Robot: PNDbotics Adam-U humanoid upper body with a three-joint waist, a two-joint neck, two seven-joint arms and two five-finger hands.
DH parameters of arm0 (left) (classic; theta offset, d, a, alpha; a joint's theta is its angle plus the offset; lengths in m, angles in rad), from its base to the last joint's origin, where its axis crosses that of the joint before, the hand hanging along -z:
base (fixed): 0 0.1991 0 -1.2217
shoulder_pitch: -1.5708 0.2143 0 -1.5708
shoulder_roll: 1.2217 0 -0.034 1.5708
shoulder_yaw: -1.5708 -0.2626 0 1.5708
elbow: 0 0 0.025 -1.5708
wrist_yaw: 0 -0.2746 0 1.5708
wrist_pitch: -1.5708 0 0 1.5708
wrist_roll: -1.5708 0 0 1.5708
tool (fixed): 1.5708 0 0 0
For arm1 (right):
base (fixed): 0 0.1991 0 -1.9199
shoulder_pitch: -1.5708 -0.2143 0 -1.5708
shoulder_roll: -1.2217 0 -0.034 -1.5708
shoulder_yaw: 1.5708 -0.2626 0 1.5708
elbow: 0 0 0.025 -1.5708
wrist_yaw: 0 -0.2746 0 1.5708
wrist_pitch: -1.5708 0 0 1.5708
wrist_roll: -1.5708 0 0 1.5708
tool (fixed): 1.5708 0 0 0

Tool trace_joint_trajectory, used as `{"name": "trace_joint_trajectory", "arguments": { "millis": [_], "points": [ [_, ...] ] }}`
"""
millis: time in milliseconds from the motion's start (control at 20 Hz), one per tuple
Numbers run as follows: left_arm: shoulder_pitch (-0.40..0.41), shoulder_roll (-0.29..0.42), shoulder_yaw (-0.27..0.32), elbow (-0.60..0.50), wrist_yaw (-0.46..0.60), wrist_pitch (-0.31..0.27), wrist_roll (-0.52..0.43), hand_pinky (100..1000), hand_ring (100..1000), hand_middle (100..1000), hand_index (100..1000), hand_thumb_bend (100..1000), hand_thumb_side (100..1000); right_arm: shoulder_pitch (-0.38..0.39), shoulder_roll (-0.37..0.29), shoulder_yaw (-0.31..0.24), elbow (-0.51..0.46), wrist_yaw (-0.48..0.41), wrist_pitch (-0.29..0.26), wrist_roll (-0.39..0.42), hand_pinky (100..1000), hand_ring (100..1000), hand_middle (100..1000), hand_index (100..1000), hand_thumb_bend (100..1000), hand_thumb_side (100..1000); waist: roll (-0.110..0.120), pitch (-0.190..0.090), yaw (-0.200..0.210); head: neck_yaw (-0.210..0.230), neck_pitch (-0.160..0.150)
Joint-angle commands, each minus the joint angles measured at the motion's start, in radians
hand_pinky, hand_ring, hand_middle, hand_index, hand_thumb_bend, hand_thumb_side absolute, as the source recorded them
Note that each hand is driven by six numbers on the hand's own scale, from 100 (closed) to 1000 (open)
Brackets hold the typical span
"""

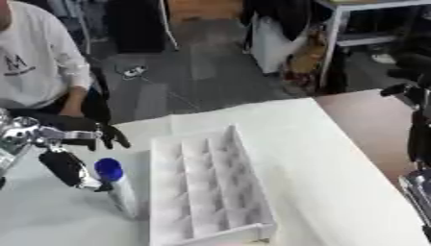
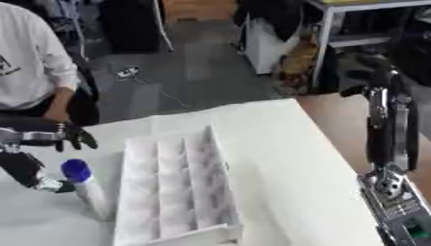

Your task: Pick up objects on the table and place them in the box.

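Now the left robot hand (image 1: 71, 168) is reaching for a blue-capped bottle (image 1: 118, 187) at nine o'clock of the box (image 1: 206, 192); next, lifting it over the rim.

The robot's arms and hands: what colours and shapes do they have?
The left hand has black fingers on a shiny silver wrist. The right arm is black and slim, with silver metal joints and a grey block near the bottom. The right hand shows at the upper right.
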Motion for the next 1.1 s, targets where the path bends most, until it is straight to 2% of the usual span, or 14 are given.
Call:
{"name": "trace_joint_trajectory", "arguments": {
  "millis": [50,300,1100],
  "points": [
    [-0.03,0.035,-0.003,0.004,-0.05,-0.061,-0.031,734,840,941,953,536,392,-0.009,-0.026,-0.001,-0.01,-0.003,0.001,0.005,489,668,727,769,100,874,-0.002,-0.015,-0.001,0.013,-0.004],
    [-0.044,0.03,-0.007,0.016,-0.104,-0.101,-0.031,734,840,935,953,609,401,-0.01,-0.026,-0.001,-0.01,-0.003,0.0,0.006,489,668,727,769,100,874,0.0,-0.014,-0.004,0.012,-0.001],
    [-0.069,0.009,-0.023,0.072,-0.178,-0.171,-0.031,713,813,893,940,628,388,-0.017,-0.024,0.002,-0.01,-0.008,-0.001,0.012,489,668,727,770,100,875,0.001,-0.008,-0.015,0.014,-0.01]
  ]
}}
